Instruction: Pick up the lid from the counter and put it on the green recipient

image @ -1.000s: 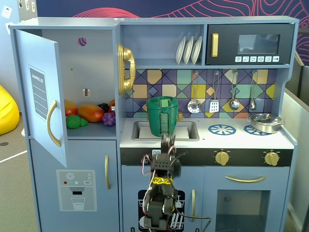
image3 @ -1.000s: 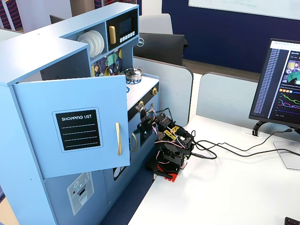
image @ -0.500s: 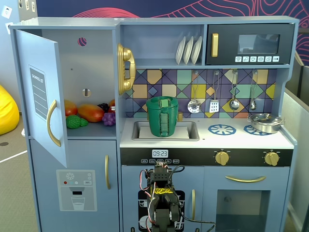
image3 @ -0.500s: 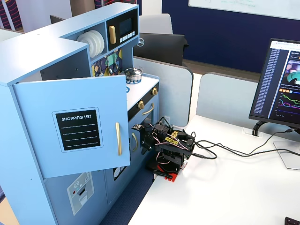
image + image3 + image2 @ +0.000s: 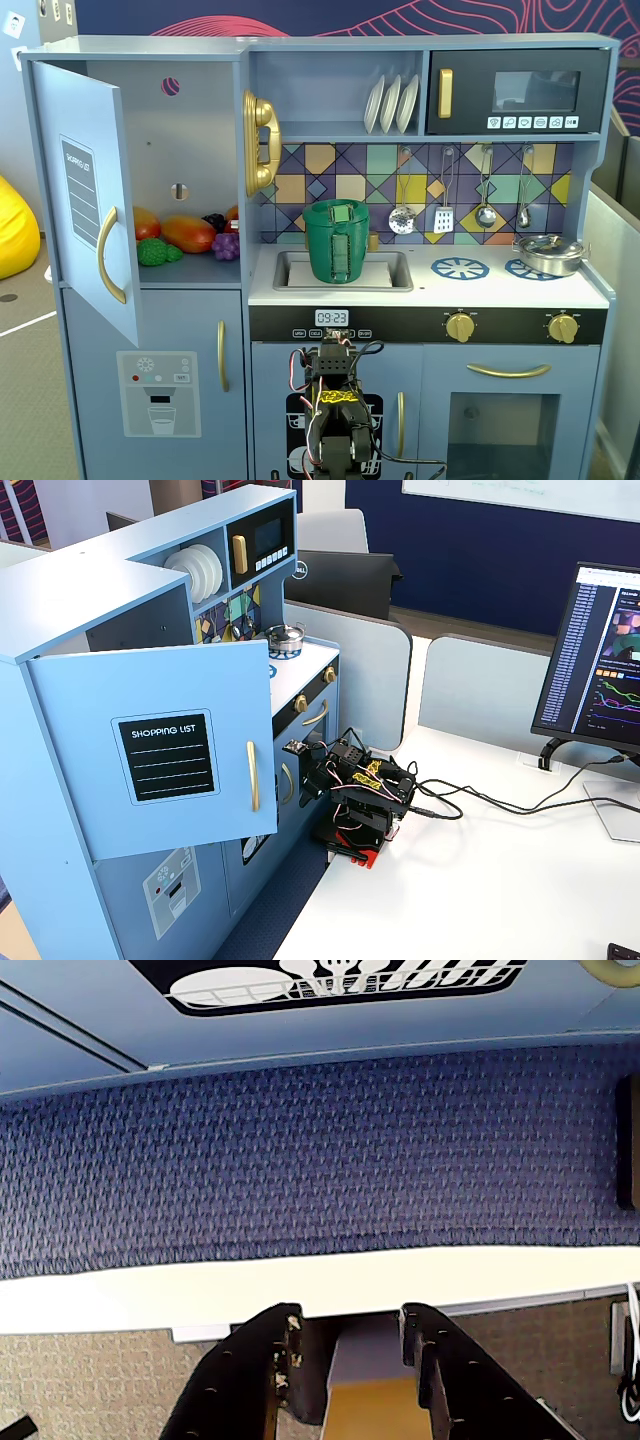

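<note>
The green recipient [image 5: 336,245], a tall dark-green pot with a lighter strap handle, stands in the sink of the toy kitchen in a fixed view. The green lid [image 5: 338,212] lies flat on top of it, its small tab at the centre. My arm [image 5: 335,400] is folded low in front of the kitchen, well below the counter. In the wrist view my gripper [image 5: 350,1320] points down at the white table edge and blue carpet, jaws apart and empty. It also shows in a fixed view [image 5: 303,772]. The pot is hidden behind the open door there.
A shiny silver pot [image 5: 549,253] sits on the right burner, with a blue burner ring [image 5: 459,268] beside it. The fridge door [image 5: 88,200] stands open at the left with toy food [image 5: 185,235] inside. Cables [image 5: 480,800] and a monitor [image 5: 603,660] are on the white table.
</note>
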Controlling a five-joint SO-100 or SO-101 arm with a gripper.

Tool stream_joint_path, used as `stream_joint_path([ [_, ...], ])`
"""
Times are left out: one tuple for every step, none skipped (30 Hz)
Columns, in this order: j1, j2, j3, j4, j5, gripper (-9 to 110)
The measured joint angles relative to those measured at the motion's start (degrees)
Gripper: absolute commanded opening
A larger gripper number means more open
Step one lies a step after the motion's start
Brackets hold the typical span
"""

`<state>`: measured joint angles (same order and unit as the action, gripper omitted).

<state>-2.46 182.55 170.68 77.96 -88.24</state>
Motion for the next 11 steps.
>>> stream_joint_path([
  [0.4, 0.0, 0.0, 0.0, 0.0, 4],
  [0.6, 0.0, 0.0, 0.0, 0.0, 4],
  [0.8, 0.0, 0.0, 0.0, 0.0, 4],
  [1.0, 0.0, 0.0, 0.0, 0.0, 4],
  [1.0, 0.0, 0.0, 0.0, 0.0, 4],
  [1.0, 0.0, 0.0, 0.0, 0.0, 4],
  [1.0, 0.0, 0.0, 0.0, 0.0, 4],
  [1.0, 0.0, 0.0, 0.0, 0.0, 4],
  [1.0, 0.0, 0.0, 0.0, 0.0, 4],
  [1.0, 0.0, 0.0, 0.0, 0.0, 4],
  [1.0, 0.0, 0.0, 0.0, 0.0, 4],
])
